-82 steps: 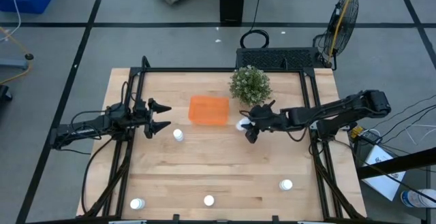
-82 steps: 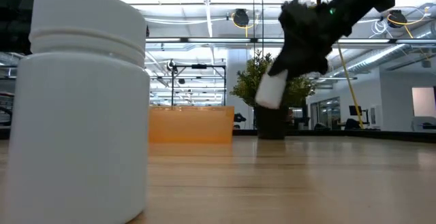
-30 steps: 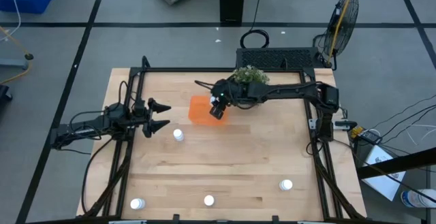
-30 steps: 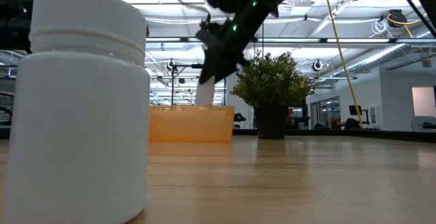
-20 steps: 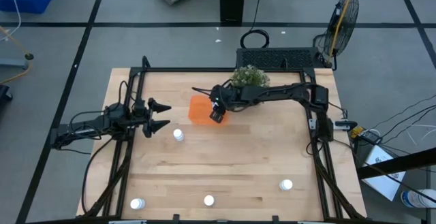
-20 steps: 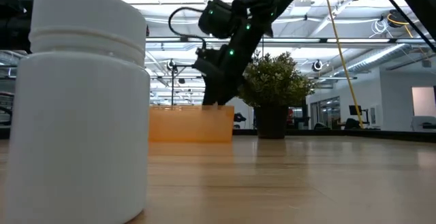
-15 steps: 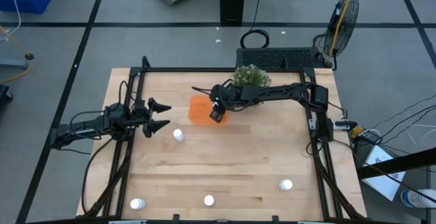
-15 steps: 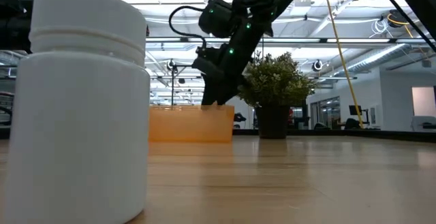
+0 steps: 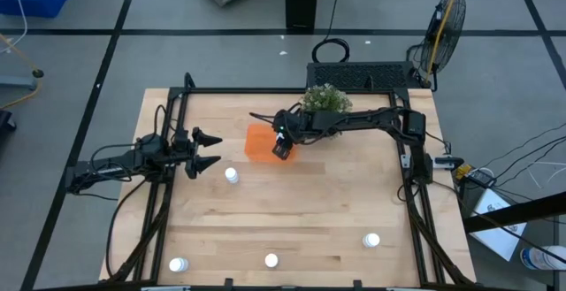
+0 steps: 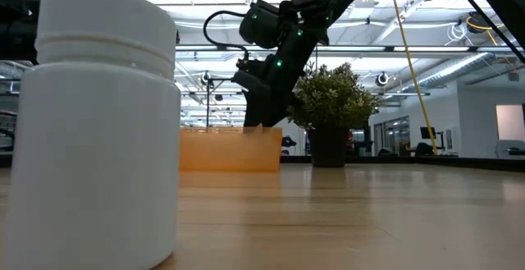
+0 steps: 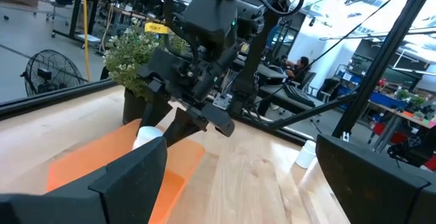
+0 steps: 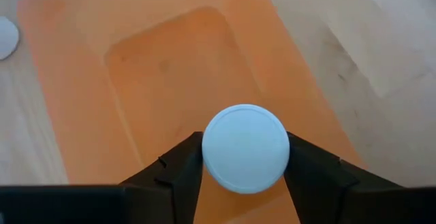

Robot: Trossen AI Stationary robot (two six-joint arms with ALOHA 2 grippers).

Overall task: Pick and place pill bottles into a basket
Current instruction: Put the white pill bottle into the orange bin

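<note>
My right gripper [image 9: 281, 149] is shut on a white pill bottle [image 12: 245, 148] and hangs low over the right part of the orange basket [image 9: 259, 141]. In the low view the basket's near wall [image 10: 230, 149] hides the bottle. My left gripper [image 9: 212, 149] is open and empty, left of the basket. A second bottle [image 9: 232, 175] stands on its base close in front of my left gripper. Three more bottles stand near the front edge: one at the left [image 9: 179, 264], one in the middle [image 9: 271, 260] and one at the right [image 9: 371, 240]. My right gripper pinches the bottle between its two fingers [image 12: 184, 168], on opposite sides at the cap's rim [image 12: 208, 152]. The fingers come from above, pointing down. The bottle is upright, cap up, inside the basket's outline; I cannot tell whether its base rests on the basket floor.
A green bushy plant in a dark pot [image 9: 325, 103] stands just right of the basket, under my right arm. One bottle [image 10: 98, 130] stands very close to the low camera. A dark frame [image 9: 292, 91] runs along the table's far side and both sides.
My right gripper has gone down with the bottle, from above the basket's rim to below it, so the basket wall now hides the bottle in the low view. It has stayed still for the last half second.
</note>
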